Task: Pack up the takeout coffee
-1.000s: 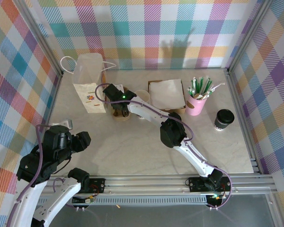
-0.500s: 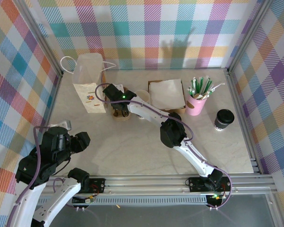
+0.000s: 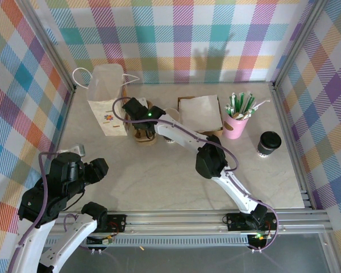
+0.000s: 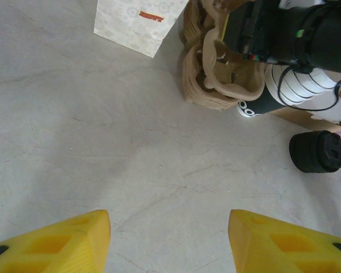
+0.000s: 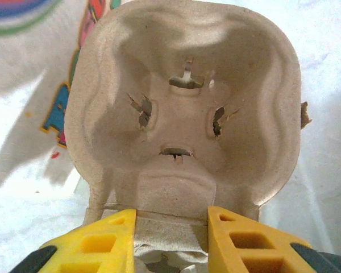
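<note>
The front and left of the table [image 3: 153, 182] lie bare and open to passage. The right arm [image 3: 207, 162] slants across the middle to the cup tray [image 3: 146, 139], just beside the paper bag [image 3: 107, 105]. The coffee cup [image 3: 269, 143] stands clear at the right, near the pink cup [image 3: 235, 128].

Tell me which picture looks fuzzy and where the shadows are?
Right wrist: the cup carrier is sharp, but the paper bag print behind it is fuzzy. Top external: a faint shadow falls on the back wall. Left wrist: only soft shadows on the table.
</note>
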Controlling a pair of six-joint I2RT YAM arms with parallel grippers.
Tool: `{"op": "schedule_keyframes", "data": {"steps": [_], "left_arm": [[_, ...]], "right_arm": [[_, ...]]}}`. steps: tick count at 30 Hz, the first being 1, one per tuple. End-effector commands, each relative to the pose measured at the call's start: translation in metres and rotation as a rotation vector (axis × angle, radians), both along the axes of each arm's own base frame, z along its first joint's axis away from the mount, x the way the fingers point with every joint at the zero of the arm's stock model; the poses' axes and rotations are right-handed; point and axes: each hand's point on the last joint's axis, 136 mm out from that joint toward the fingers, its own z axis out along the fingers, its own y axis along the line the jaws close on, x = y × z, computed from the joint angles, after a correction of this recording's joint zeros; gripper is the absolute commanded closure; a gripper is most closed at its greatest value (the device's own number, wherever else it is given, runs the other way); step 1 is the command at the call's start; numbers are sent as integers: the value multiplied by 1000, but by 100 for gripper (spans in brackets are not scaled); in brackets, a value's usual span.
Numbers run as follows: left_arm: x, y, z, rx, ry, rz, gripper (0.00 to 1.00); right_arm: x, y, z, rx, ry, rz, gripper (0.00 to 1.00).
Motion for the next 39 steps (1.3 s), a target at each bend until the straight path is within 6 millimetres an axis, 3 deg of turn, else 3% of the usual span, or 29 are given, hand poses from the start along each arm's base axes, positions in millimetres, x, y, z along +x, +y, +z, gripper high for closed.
{"op": "schedule_keyframes", "data": {"steps": [1,9,16,25,35,39], "left_arm": [[0,0,13,-27,-35,9,43],[1,8,25,28,-65,16,43],[23,25,64,229,-101,30,43],[97,22,134,481,-194,17,43],[182,-1,160,473,-253,12,44],[213,1,164,438,-250,14,44]], "right_arm": [[-3,-3,36,36,-48,-1,69],[-8,-4,44,62,-30,-1,69],[-20,-12,54,74,11,-2,68],[-41,-18,60,121,53,43,68],[-54,-17,84,160,75,123,68],[-63,-20,96,191,100,156,68]]}}
